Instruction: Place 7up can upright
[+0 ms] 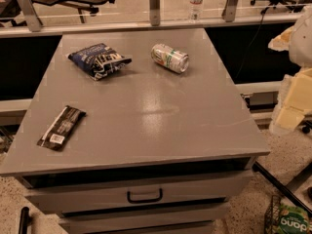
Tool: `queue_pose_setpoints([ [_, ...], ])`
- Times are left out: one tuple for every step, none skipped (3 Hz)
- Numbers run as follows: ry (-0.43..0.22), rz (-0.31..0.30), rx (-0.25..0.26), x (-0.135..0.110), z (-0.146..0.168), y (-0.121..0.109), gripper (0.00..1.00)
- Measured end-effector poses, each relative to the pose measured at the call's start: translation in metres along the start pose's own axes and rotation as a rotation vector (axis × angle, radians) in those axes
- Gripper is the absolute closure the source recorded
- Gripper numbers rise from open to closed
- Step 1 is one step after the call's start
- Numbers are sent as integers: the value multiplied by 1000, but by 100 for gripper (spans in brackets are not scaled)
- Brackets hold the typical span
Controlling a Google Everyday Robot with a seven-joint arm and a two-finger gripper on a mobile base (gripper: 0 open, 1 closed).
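Note:
The 7up can (169,57) lies on its side at the back of the grey cabinet top (146,111), a little right of centre, with one silver end facing front right. My gripper (291,112) shows as pale cream parts at the right edge of the view, off the cabinet's right side. It is well to the right of the can, nearer the front, and not touching it.
A blue snack bag (99,60) lies left of the can. A black bar wrapper (61,126) lies near the left front edge. A clear water bottle (196,1) stands on the ledge behind. Drawers with a handle (145,196) are below. A wire basket with a green packet (291,220) is on the floor at right.

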State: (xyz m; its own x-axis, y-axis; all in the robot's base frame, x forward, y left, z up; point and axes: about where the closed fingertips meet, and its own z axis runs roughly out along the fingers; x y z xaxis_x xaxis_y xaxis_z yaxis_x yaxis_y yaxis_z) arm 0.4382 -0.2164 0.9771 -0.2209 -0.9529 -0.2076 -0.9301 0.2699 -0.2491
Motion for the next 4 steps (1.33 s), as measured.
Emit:
queue_pose_setpoints([
  [-4, -3, 1, -2, -2, -1, 0],
  [-34, -27, 7, -19, -17, -7, 0],
  [-49, -33, 42, -50, 13, -58, 0],
  [-92, -11, 148, -107, 106, -188, 0],
])
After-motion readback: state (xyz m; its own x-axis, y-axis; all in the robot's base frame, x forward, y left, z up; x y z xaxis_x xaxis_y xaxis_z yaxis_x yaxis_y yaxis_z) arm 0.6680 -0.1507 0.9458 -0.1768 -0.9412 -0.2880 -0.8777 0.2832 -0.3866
